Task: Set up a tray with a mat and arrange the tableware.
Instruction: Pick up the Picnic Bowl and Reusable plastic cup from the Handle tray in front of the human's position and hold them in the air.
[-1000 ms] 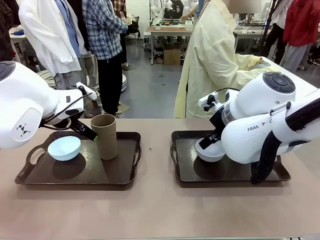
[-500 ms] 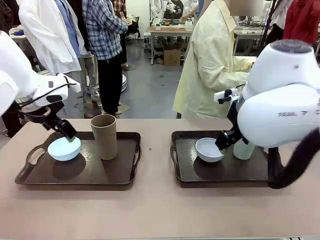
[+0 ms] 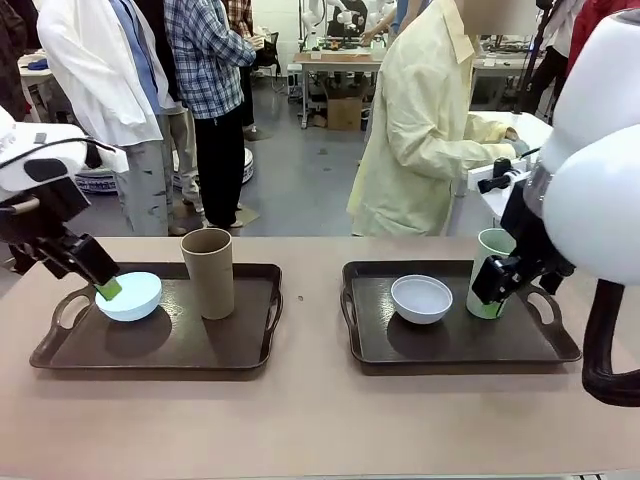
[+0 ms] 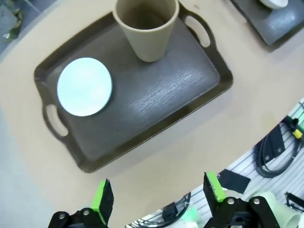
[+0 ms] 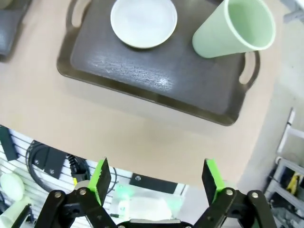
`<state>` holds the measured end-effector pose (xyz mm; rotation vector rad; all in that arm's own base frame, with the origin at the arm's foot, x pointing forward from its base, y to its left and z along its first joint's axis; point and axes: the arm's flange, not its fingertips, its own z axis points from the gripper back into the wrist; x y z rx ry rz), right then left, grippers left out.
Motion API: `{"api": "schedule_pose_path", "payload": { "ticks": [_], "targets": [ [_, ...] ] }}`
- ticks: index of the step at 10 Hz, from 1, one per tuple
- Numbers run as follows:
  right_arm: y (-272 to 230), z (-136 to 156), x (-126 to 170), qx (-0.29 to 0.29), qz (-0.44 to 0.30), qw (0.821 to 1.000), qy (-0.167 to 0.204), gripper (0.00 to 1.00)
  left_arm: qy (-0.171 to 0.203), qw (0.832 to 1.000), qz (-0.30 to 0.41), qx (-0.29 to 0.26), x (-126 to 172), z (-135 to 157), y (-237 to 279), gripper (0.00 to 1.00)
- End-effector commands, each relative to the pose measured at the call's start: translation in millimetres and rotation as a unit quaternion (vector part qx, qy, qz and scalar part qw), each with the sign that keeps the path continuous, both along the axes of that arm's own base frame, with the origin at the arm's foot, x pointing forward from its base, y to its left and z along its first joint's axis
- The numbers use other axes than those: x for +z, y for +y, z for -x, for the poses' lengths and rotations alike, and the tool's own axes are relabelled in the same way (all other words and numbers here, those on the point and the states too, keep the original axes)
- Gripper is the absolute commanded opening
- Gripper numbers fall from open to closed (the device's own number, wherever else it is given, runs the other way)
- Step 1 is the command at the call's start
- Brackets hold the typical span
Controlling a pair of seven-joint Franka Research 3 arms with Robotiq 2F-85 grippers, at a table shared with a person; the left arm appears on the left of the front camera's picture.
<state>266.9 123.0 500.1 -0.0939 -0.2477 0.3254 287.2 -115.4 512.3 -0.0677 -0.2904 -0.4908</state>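
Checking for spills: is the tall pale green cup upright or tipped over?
Upright: the tall pale green cup stands on its base on the dark tray, mouth up.

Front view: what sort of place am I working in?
Most likely a lab or workshop: a person in a pale yellow gown stands across the table, a white-coated person stands behind, and a cluttered workbench sits farther back.
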Motion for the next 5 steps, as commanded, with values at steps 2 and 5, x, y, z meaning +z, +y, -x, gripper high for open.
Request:
{"api": "schedule_pose_path", "payload": {
  "ticks": [2, 5],
  "targets": [
    [-86.3, 8.1, -66.0, -0.028, -0.102, 0.994, 0.002, 1.00, 0.005, 0.996, 0.089, -0.028, -18.7, -11.7, 55.7, 1.00],
    [-172.4, 9.1, -66.4, -0.096, -0.242, 0.965, -0.012, 1.00, 0.042, 0.973, 0.226, -0.024, -14.5, -37.3, 127.4, 1.00]
  ]
}}
